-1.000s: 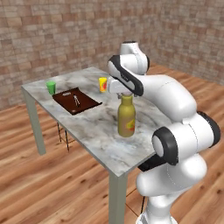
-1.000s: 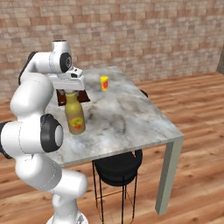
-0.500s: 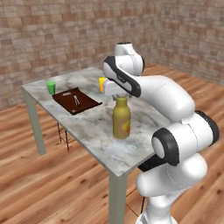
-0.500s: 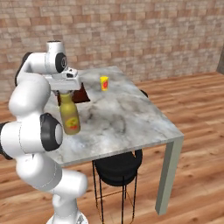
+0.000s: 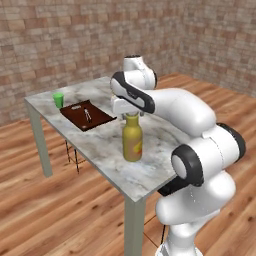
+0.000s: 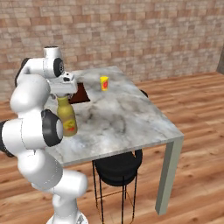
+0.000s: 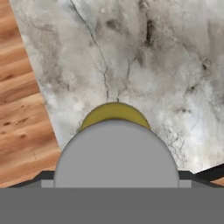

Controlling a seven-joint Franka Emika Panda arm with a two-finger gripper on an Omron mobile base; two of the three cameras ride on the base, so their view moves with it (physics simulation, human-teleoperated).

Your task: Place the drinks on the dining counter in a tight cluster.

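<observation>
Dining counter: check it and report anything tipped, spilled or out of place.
Nothing stands out. The yellow bottle is held upright just above the dining counter near its front edge, with the gripper gripping its top. The green cup, yellow cup and brown board sit level, and no spill shows on the marble.
</observation>
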